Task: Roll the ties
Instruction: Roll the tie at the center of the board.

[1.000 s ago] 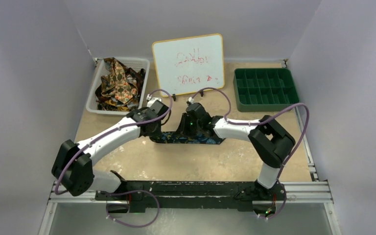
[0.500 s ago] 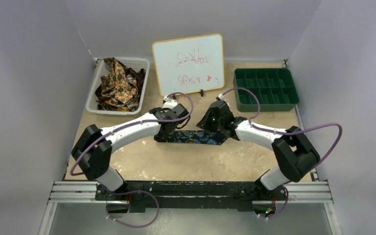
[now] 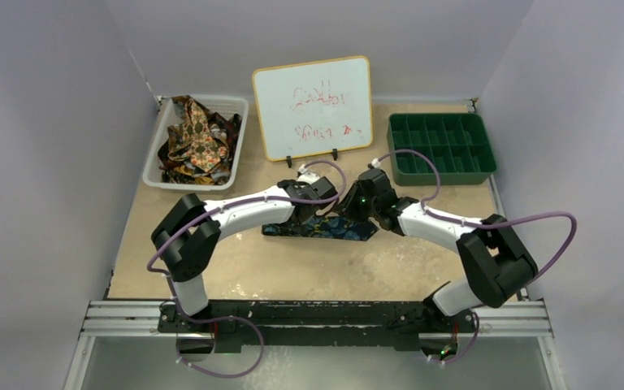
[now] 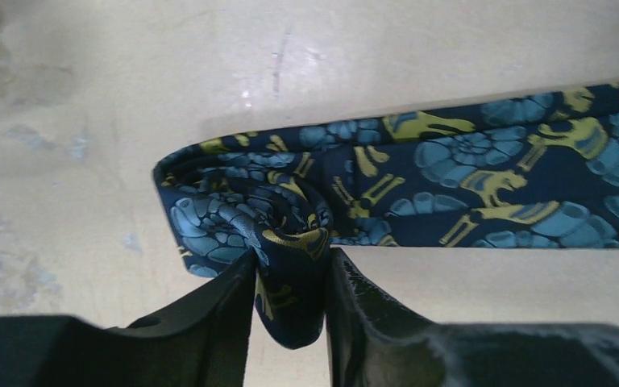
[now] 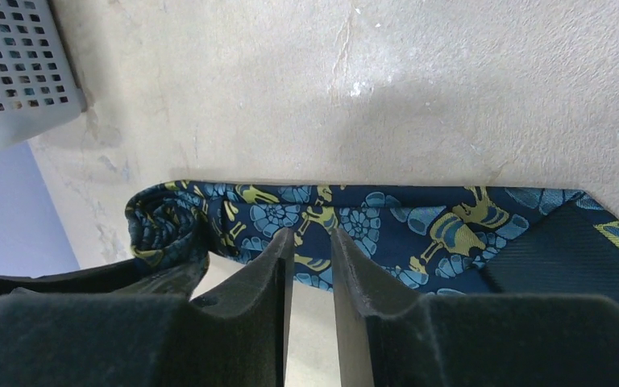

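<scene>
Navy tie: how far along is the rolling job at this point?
Done: a small coil is started at one end of the navy tie. In hand: the left fingers pinch that coil; the right fingers sit at the flat stretch's near edge, grip unclear. To do: most of this tie lies flat, a pile of ties waits in the basket, and no roll shows in the green tray.

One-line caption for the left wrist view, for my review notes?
Left gripper grips the rolled end of the navy tie, whose unrolled length lies flat on the table.
</scene>
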Action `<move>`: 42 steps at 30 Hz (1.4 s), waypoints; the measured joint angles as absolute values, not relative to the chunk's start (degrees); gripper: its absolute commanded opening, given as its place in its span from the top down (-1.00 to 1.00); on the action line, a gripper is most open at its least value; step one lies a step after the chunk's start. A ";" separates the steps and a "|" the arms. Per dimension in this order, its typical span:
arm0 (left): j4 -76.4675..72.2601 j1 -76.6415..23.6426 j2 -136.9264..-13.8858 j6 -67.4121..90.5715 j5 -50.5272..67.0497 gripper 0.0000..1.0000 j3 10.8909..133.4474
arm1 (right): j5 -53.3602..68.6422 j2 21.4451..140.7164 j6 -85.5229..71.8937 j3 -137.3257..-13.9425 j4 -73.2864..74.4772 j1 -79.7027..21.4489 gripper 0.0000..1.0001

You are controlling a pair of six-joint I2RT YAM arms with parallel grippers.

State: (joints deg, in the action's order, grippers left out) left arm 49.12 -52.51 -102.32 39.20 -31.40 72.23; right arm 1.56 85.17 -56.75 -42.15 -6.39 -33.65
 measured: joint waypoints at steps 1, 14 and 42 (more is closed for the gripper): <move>48.58 -52.53 -102.39 39.18 -30.22 0.19 72.23 | 1.76 85.06 -56.71 -42.00 -6.37 -33.58 0.44; 39.94 -51.42 -97.82 37.69 -15.70 0.06 72.07 | 5.58 81.69 -54.04 -39.79 -8.75 -32.91 -0.21; 26.52 -11.66 -57.80 39.38 13.96 -0.06 35.42 | 20.14 98.28 7.20 -56.45 -19.49 -50.33 -0.97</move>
